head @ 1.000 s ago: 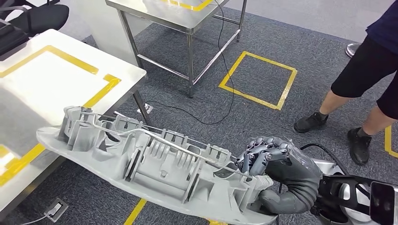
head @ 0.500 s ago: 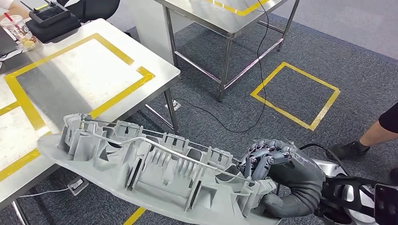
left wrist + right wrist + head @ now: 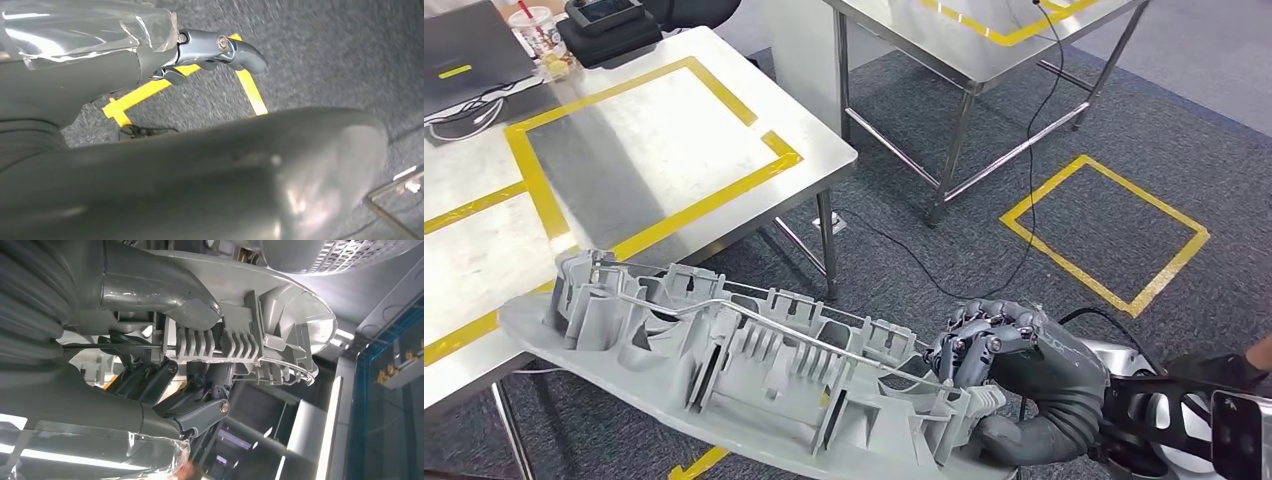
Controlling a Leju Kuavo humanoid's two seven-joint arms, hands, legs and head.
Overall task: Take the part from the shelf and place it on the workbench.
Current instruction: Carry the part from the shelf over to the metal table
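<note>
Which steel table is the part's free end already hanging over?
The near workbench carrying the laptop and cup; the part, gripped by the right hand, overlaps its front edge.

Long grey ribbed part point(image 3: 724, 365) held aloft, far end over workbench point(image 3: 624, 150) corner.

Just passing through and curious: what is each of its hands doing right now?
Right hand: grips one end of the long grey part.
Left hand: holds nothing I can see; it is open.

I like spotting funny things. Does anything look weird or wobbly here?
The long grey part is gripped at one end by the right hand, so most of it sticks out sideways unsupported, over the workbench corner.
</note>
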